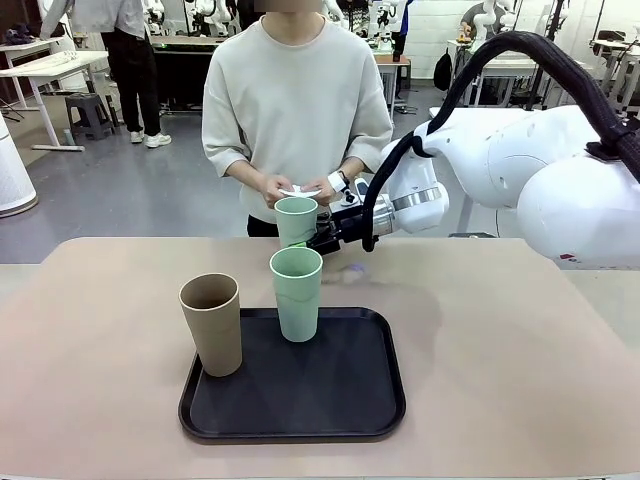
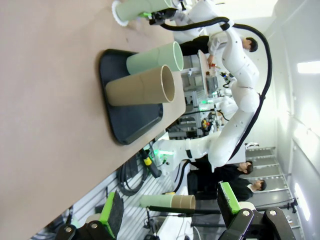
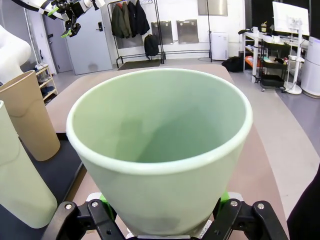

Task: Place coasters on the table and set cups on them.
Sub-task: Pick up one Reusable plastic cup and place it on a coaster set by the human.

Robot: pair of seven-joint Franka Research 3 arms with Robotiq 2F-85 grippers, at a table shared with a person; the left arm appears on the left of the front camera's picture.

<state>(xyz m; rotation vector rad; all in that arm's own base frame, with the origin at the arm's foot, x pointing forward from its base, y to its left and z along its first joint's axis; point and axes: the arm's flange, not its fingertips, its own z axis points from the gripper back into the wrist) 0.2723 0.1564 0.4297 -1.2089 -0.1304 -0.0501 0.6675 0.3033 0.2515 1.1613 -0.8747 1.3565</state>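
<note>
While the right pincer (image 1: 320, 234) clamps an empty mint cup (image 1: 296, 218) upright on a coaster (image 2: 116, 15) on the surface (image 1: 500, 340), a second mint cup (image 1: 296, 293) and a tan cup (image 1: 211, 323) stand on a black tray (image 1: 340, 400), robotward of it; the left pincer (image 2: 170, 206) hangs apart.

Beige table (image 1: 500, 350): black tray (image 1: 340, 400) near centre; coaster (image 2: 117, 12) at far edge.

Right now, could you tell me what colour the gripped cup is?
The cup is pale mint green, clearest in the right wrist view.
</note>
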